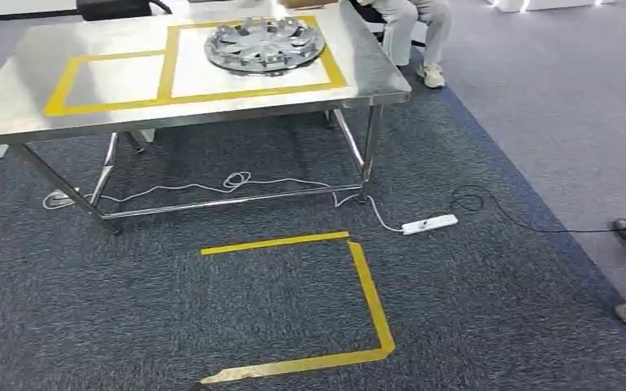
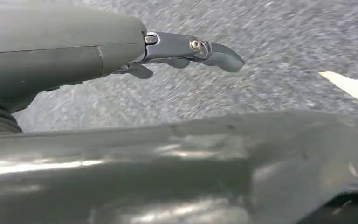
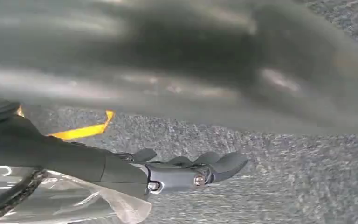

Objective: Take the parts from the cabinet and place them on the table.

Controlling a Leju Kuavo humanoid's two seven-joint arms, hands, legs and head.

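A part (image 1: pixel 265 45) is already being kept flat on the table (image 1: pixel 24 114), well ahead. Nothing's being held: left hand (image 2: pixel 177 53) and right hand (image 3: pixel 186 170) are being hung loose over carpet.

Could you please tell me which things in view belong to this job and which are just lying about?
Job:
round metal part, lying in a taped box
steel table
left hand and right hand, both empty

Lying about:
power strip and white cable on the carpet
floor tape
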